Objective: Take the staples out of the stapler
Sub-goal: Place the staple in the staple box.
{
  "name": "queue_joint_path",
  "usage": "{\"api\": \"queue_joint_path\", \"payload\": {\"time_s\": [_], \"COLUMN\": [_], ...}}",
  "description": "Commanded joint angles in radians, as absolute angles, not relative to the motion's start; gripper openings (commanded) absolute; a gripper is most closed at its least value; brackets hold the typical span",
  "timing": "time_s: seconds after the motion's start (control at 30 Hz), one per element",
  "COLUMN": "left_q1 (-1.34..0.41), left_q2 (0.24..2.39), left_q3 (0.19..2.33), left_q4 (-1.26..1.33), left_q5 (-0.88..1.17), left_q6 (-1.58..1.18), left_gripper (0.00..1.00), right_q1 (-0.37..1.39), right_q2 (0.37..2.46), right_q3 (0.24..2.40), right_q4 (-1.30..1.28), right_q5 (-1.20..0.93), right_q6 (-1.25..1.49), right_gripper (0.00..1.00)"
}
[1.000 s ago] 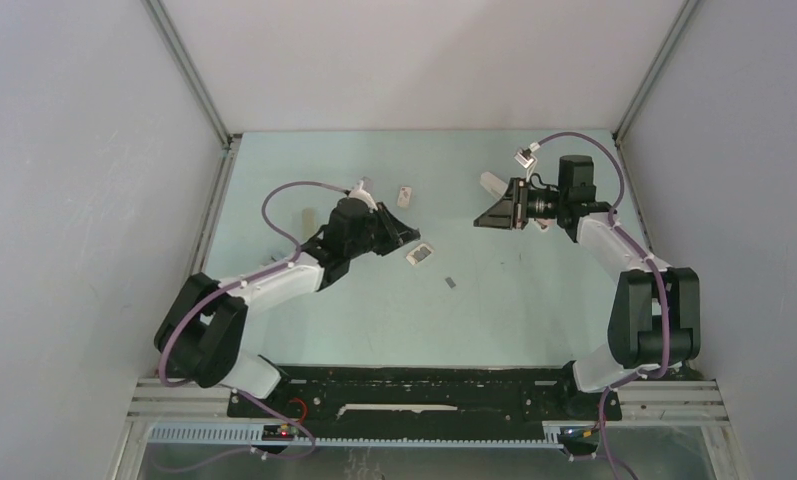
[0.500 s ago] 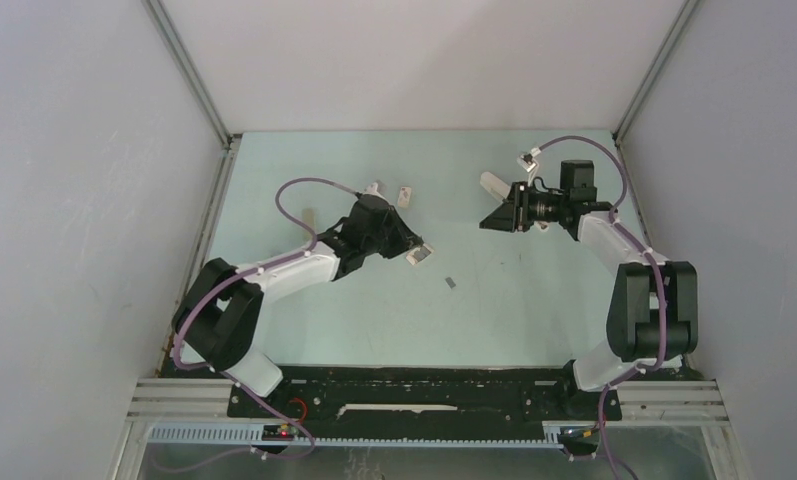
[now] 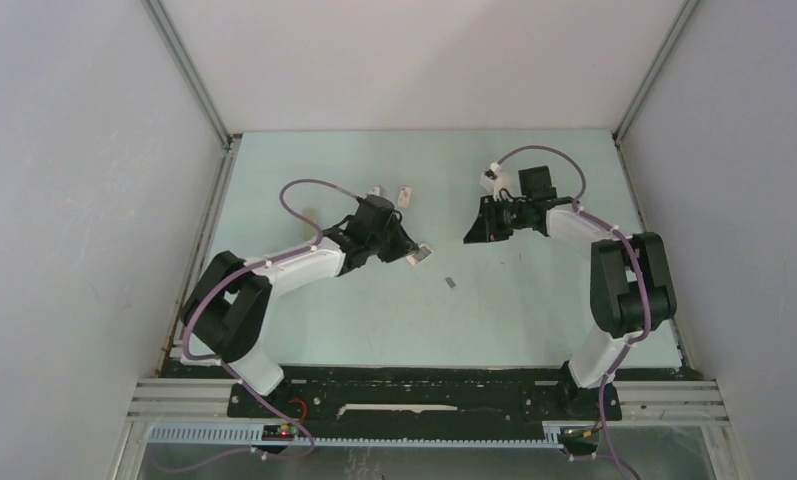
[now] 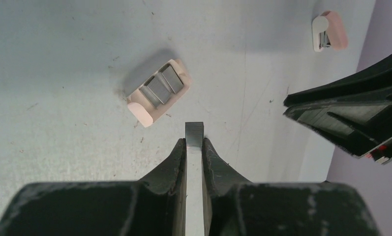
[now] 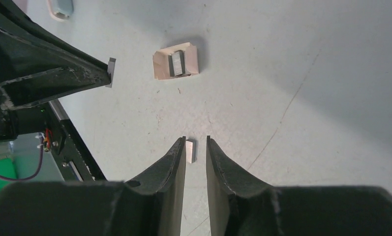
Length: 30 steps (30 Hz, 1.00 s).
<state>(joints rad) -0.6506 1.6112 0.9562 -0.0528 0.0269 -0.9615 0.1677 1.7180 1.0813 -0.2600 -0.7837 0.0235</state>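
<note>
In the left wrist view my left gripper (image 4: 194, 143) is shut on a silvery strip of staples (image 4: 194, 129), whose end sticks out past the fingertips. It hovers just short of a small pale open box (image 4: 158, 91) that holds more grey strips. A pink stapler (image 4: 329, 37) lies farther off. My right gripper (image 5: 196, 139) is narrowly open and holds nothing. Another short strip of staples (image 5: 190, 150) lies on the table below and shows between its tips. From above, the left gripper (image 3: 411, 248) is beside the box (image 3: 422, 255), and the right gripper (image 3: 471, 232) is apart from both.
A loose strip (image 3: 450, 283) lies on the pale green table below the box. Two small staplers (image 3: 405, 195) (image 3: 374, 190) lie behind the left arm. A grey-blue stapler (image 5: 60, 7) shows at the edge of the right wrist view. White walls enclose the table.
The left arm has lowered its held strip beside the box. The right gripper has swung left toward the table's middle, and its jaws have narrowed.
</note>
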Motion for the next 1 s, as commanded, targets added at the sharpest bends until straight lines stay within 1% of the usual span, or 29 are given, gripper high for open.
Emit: {"api": "queue_joint_path", "payload": {"time_s": [0.0, 0.3, 0.57, 0.97], "left_q1": [-0.659, -0.681, -0.709, -0.719], "left_q2": [1.651, 1.765, 1.823, 1.931], "left_q3": [1.078, 1.229, 1.321, 1.456], "left_q4": [-0.136, -0.302, -0.453, -0.591], "left_q5": [-0.030, -0.077, -0.156, -0.221], "left_q6": [-0.979, -1.046, -1.183, -1.298], "left_gripper": [0.09, 0.09, 0.08, 0.07], "right_q1": [0.221, 0.224, 0.208, 0.160], "right_q2": [1.765, 1.782, 1.775, 1.760], "right_q3": [1.151, 1.165, 1.166, 1.166], "right_q4": [-0.301, -0.302, -0.297, -0.295], "right_q5": [-0.700, -0.715, -0.746, -0.789], "right_q6": [0.003, 0.003, 0.015, 0.028], "right_gripper": [0.30, 0.30, 0.29, 0.30]}}
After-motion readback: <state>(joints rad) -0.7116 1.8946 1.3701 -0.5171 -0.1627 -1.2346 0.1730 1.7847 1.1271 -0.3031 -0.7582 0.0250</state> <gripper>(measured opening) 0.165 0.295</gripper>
